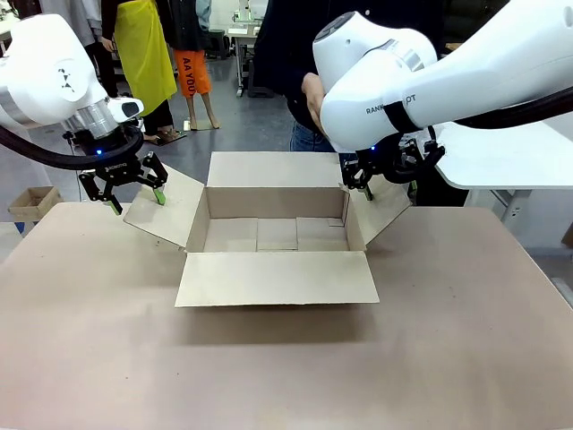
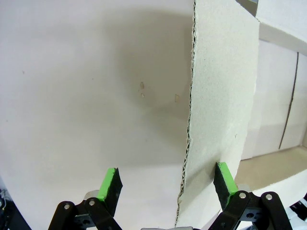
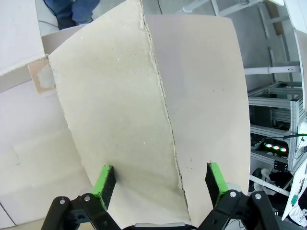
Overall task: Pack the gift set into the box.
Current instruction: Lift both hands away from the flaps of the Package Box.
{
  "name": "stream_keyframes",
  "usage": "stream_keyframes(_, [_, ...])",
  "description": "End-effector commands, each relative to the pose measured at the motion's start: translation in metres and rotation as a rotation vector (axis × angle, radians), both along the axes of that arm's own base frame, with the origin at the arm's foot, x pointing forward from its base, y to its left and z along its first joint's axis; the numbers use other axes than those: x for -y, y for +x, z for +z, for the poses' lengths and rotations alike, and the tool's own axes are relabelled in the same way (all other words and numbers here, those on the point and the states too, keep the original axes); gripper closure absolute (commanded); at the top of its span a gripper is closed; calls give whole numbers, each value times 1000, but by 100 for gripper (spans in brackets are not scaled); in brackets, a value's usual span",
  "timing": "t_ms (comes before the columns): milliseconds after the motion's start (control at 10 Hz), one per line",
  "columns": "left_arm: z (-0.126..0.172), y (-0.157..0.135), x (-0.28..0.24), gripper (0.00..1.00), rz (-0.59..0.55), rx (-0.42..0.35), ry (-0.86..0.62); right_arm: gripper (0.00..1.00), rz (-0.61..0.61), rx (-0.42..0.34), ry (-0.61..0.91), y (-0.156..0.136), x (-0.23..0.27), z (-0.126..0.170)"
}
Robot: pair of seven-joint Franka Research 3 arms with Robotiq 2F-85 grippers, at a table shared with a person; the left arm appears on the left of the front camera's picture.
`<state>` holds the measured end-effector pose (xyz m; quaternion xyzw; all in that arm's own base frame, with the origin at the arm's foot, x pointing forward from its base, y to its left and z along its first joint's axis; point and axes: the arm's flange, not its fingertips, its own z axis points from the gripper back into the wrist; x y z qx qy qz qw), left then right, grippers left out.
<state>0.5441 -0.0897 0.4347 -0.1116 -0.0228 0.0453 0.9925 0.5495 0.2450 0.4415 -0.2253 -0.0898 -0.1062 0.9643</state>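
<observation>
Box [image 1: 276, 235] flaps spread, wrist views: left gripper [image 2: 168, 177], right gripper [image 3: 159, 175] wide open astride flap edges

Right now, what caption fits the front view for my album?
Open left gripper and open right gripper straddle side flaps of the large, empty brown cardboard box; a person stands behind.

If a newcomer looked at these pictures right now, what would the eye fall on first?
First, the large brown box in the middle of the table, four flaps spread open, its visible floor bare. Next, the two open grippers at its sides: the left gripper straddles the edge of the left flap, and the right gripper that of the right flap, neither closed on it.
</observation>
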Motion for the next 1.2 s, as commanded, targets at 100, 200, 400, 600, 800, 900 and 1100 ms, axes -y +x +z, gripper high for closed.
stream_keyframes(100, [2, -1, 0, 0, 10, 0, 13, 0, -2, 14, -23, 1, 2, 1])
stream_keyframes(200, [2, -1, 0, 0, 10, 0, 13, 0, -2, 14, -23, 1, 2, 1])
stream_keyframes(400, [2, -1, 0, 0, 10, 0, 13, 0, -2, 14, -23, 1, 2, 1])
stream_keyframes(600, [2, -1, 0, 0, 10, 0, 13, 0, -2, 14, -23, 1, 2, 1])
stream_keyframes(800, [2, -1, 0, 0, 10, 0, 13, 0, -2, 14, -23, 1, 2, 1])
stream_keyframes(900, [2, -1, 0, 0, 10, 0, 13, 0, -2, 14, -23, 1, 2, 1])
stream_keyframes(1100, [2, -1, 0, 0, 10, 0, 13, 0, -2, 14, -23, 1, 2, 1])
